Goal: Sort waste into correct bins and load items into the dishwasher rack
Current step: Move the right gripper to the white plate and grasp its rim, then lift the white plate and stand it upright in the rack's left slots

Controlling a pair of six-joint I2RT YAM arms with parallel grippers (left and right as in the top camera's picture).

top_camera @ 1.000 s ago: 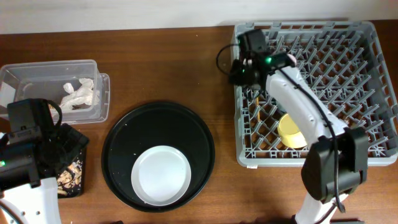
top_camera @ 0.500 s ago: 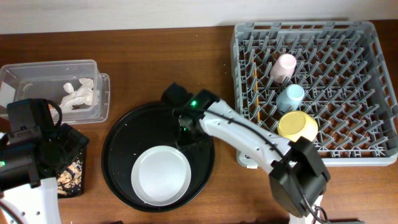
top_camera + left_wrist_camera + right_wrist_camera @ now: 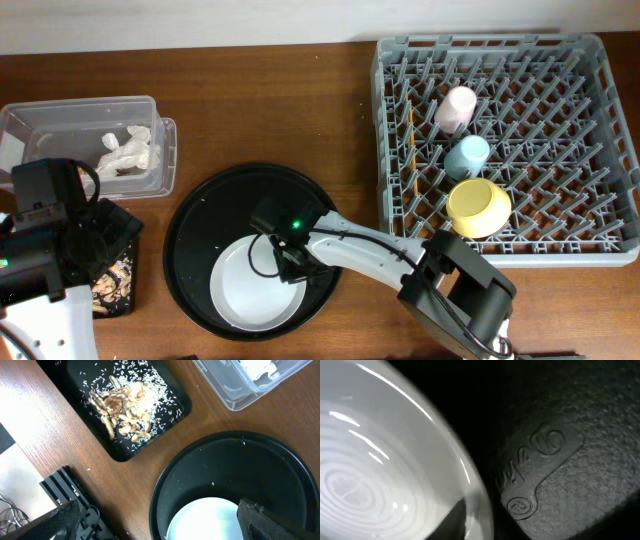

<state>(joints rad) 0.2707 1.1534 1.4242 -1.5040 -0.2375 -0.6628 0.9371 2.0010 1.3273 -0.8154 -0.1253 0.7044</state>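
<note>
Three items already stand in the grey rack (image 3: 590, 90) at the right of the table: a pink cup (image 3: 457, 108), a light-blue cup (image 3: 468, 155) just below it, and a yellow bowl (image 3: 478, 205) below that, all among the pegs. Thin wooden chopsticks (image 3: 409, 165) seem to lie along the rack's left side.

The white plate (image 3: 250, 295) sits inside the round black tray (image 3: 200, 220), towards its near edge. The right gripper (image 3: 288, 265) is low over the plate's upper right rim. The wrist view shows only that rim very close against the tray's dark floor, so I cannot tell whether the jaws are closed on the plate or merely beside it.

At the far left, the clear tub (image 3: 60, 115) holds a crumpled white tissue (image 3: 125, 150). In front of it the shallow black tray (image 3: 65, 380) carries beige food scraps (image 3: 125, 407) and scattered rice. The left gripper (image 3: 165, 527) hangs above the table near that tray, jaws spread wide and holding nothing
</note>
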